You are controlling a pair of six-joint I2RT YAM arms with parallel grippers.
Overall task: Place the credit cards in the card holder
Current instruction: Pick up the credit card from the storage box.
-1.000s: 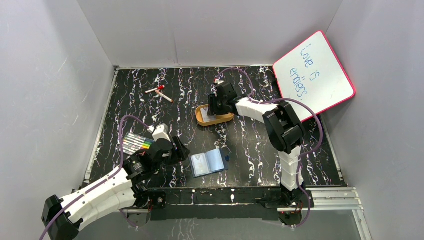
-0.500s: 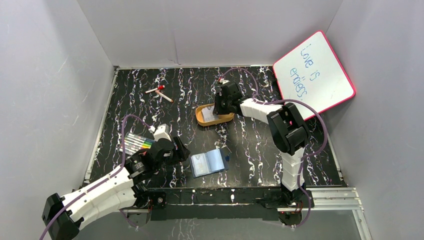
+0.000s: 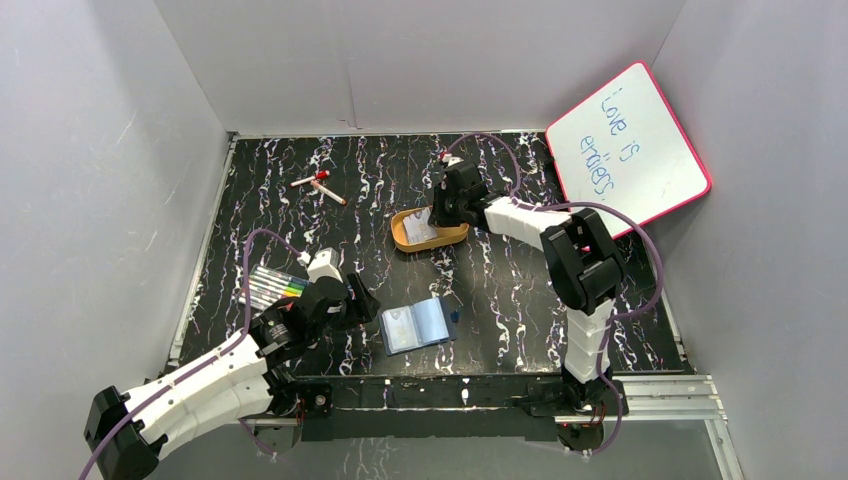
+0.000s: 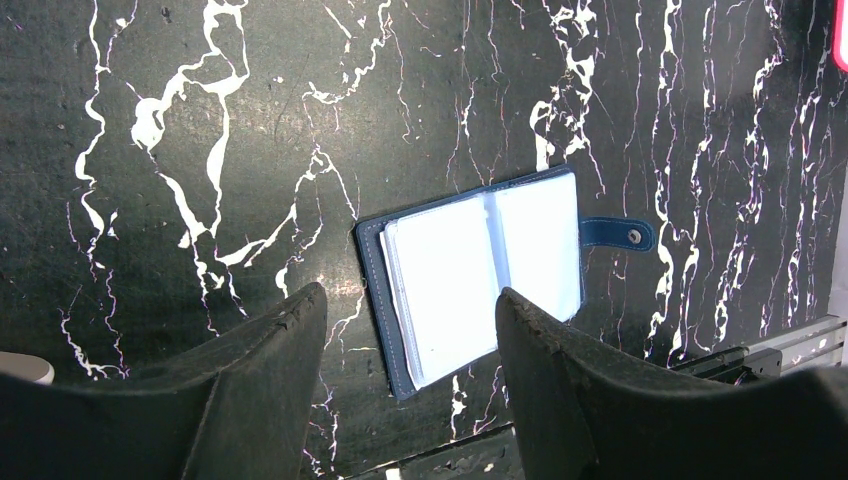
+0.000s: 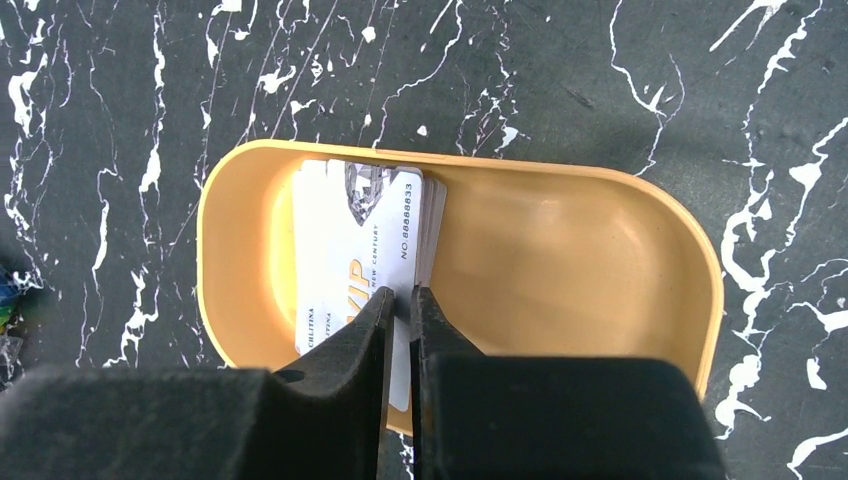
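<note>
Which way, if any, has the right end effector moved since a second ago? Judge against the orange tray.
Yes. The right end effector shifted rightward and slightly back over the orange tray.

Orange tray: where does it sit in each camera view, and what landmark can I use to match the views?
Top external: the orange tray lies near the centre, slightly toward the far side, under the right hand.
Left wrist: not in it.
Right wrist: it fills the middle, with the credit cards in its left end.
Shared landmark: the black, white-veined tabletop, seen in all three.
</note>
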